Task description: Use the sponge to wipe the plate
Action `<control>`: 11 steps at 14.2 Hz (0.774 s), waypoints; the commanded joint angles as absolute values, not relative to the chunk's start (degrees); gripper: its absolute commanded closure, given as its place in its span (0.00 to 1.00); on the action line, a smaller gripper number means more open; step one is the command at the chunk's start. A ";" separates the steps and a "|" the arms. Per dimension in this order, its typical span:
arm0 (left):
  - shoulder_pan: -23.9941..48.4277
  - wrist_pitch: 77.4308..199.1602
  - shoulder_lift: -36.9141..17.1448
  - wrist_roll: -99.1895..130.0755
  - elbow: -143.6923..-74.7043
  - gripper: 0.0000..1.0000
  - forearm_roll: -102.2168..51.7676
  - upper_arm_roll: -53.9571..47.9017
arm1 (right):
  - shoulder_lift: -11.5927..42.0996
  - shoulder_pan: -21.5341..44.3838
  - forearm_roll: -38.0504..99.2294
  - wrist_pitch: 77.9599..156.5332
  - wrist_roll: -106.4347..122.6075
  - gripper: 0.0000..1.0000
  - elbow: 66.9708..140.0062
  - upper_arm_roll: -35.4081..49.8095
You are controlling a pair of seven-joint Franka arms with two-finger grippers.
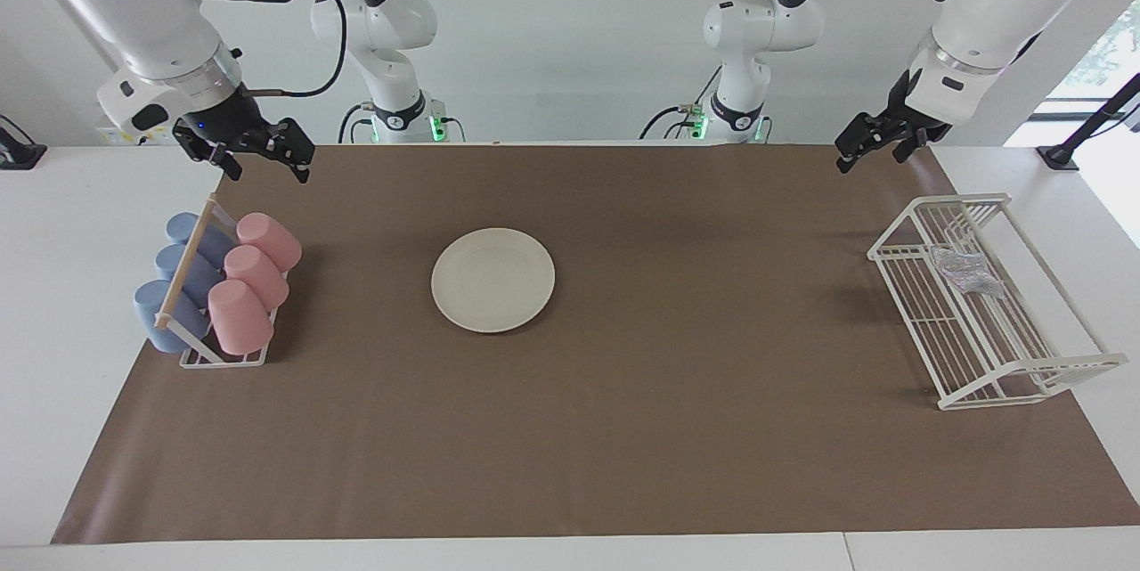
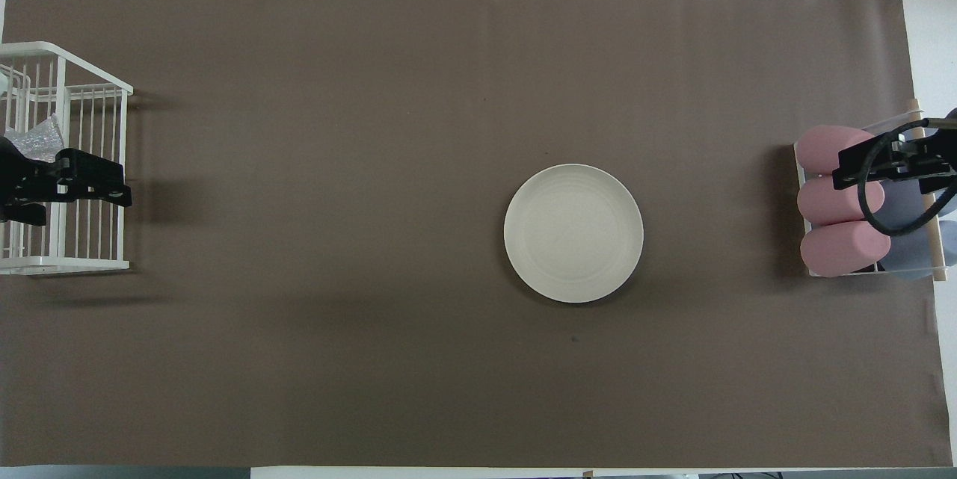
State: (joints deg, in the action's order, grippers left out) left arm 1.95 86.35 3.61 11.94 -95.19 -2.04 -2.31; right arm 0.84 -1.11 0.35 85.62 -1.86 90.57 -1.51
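The plate (image 1: 492, 279) is lying on the mat (image 1: 623, 446) covering the table (image 1: 53, 330), somewhat toward the right arm's end. The cups (image 1: 254, 273) are lying in a rack (image 1: 223, 359) at that end. The wire basket (image 1: 1064, 372) is standing at the left arm's end, the sponge (image 1: 964, 270) lying inside it.

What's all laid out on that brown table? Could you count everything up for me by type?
Pink plastic cups, lying in the cup rack: 3
Blue plastic cups, same rack: 3
Round cream-white plate: 1
Silvery mesh sponge, in the wire basket: 1
White wire basket: 1
Cup rack with a wooden bar: 1
Total: 10
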 commanded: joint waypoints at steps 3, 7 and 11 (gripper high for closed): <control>1.41 86.92 4.92 11.42 -96.59 0.00 -2.90 -2.37 | -0.09 -1.14 0.97 85.87 -3.16 0.00 91.67 -1.06; 1.32 87.45 4.92 11.34 -96.50 0.00 -2.90 -2.46 | -0.17 -1.14 1.05 85.96 -4.56 0.00 91.67 -0.70; 1.84 88.06 4.92 11.60 -96.59 0.00 -2.38 -2.46 | -0.18 0.35 1.05 86.31 -11.49 0.00 91.93 -0.53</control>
State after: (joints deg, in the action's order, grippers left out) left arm 1.95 86.76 3.61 11.94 -95.19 -2.04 -2.38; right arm 0.84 -0.59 0.35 85.62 -7.15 90.57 -0.98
